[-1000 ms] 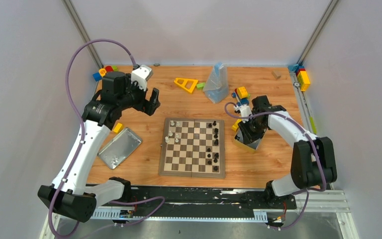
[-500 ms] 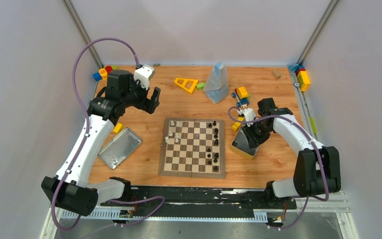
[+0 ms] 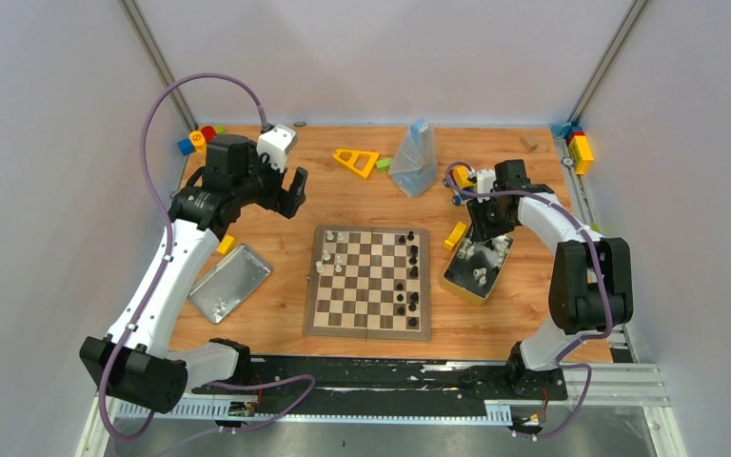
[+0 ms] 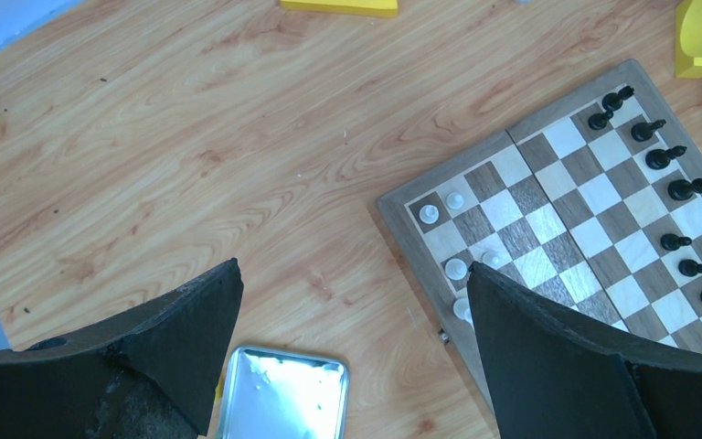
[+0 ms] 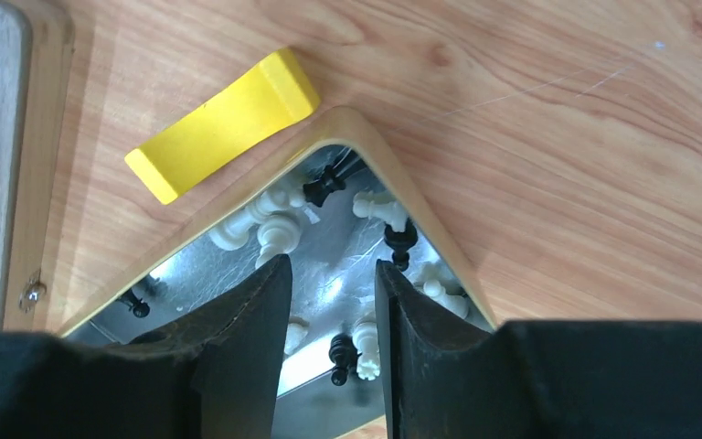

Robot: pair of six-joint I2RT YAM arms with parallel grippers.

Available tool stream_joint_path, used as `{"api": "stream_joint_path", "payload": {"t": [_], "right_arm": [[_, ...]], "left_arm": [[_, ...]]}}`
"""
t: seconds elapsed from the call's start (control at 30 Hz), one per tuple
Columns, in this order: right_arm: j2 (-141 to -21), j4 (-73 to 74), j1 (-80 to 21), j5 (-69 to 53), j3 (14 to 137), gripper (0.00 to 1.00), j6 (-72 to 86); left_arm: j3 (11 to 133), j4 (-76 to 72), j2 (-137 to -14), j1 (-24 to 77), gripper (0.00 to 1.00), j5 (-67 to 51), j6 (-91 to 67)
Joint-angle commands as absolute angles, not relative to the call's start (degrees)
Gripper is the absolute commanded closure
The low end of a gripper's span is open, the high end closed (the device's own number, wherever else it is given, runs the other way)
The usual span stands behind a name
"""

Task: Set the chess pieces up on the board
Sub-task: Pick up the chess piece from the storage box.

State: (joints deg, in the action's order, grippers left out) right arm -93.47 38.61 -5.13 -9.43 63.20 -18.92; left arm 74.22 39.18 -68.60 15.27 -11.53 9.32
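Note:
The board (image 3: 368,282) lies mid-table, with a few white chess pieces (image 3: 329,256) along its left side and several black chess pieces (image 3: 413,272) along its right. More pieces (image 5: 279,224) lie loose in the yellow-sided tin box (image 3: 476,271). My right gripper (image 3: 486,236) hovers over the box's far end; in the right wrist view it (image 5: 333,265) stands a little open and empty. My left gripper (image 3: 290,195) hangs wide open above bare table, left of the board's far corner. In the left wrist view the board lies to the right.
A silver lid (image 3: 229,283) lies left of the board. A yellow block (image 3: 456,235) sits beside the box. A yellow triangle (image 3: 355,162), a clear bag (image 3: 415,157) and coloured blocks (image 3: 462,177) stand at the back. More blocks sit in the back corners (image 3: 200,138) (image 3: 579,148).
My right gripper has moved across the tin box toward the far side, uncovering the pieces inside. The left arm has shifted only slightly.

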Motion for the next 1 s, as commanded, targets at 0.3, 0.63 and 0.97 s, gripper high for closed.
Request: {"api": "stream_joint_path", "payload": {"t": [0.3, 0.63, 0.97], "right_arm": [[-95.16, 31.05, -4.46, -9.85, 64.34, 0.67, -8.11], [-98.23, 28.89, -4.44, -8.81, 63.24, 0.68, -5.89], [-103.19, 27.66, -4.6, -7.53, 63.29, 0.68, -5.48]], "left_arm": [[73.21, 36.39, -66.7, 14.85, 0.0, -12.83, 9.67], [72.99, 36.04, -66.27, 14.85, 0.0, -13.65, 9.37], [72.57, 35.85, -65.9, 14.85, 0.0, -14.05, 9.27]]}}
